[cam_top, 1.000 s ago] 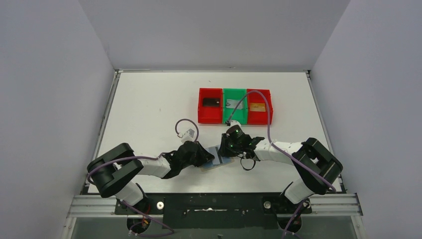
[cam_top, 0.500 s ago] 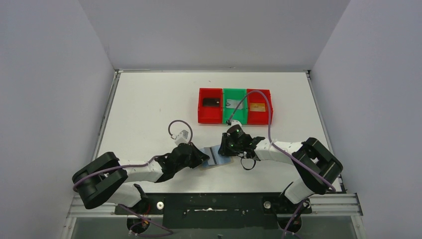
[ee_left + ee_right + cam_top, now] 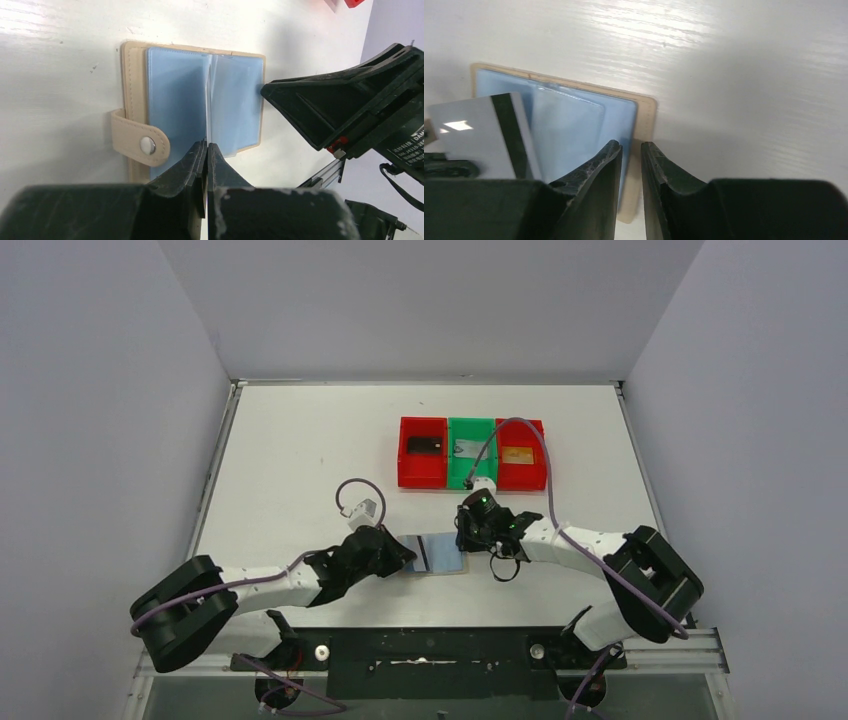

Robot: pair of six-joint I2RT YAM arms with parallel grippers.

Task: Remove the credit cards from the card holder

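The left gripper [image 3: 206,150], pressed together, pinches a silver-grey credit card [image 3: 474,132] over the open card holder [image 3: 175,100] by the desk's [image 3: 300,440] near edge. The right gripper [image 3: 630,155], slightly spread, should pin the holder's right edge while the card slides out level.

Tan folding card holder [image 3: 437,554] open on white table [image 3: 300,460]; silver-grey striped plastic card [image 3: 489,135] over its left half; red-green-red plastic bin row [image 3: 421,483] behind, small flat card [image 3: 424,444] in each.
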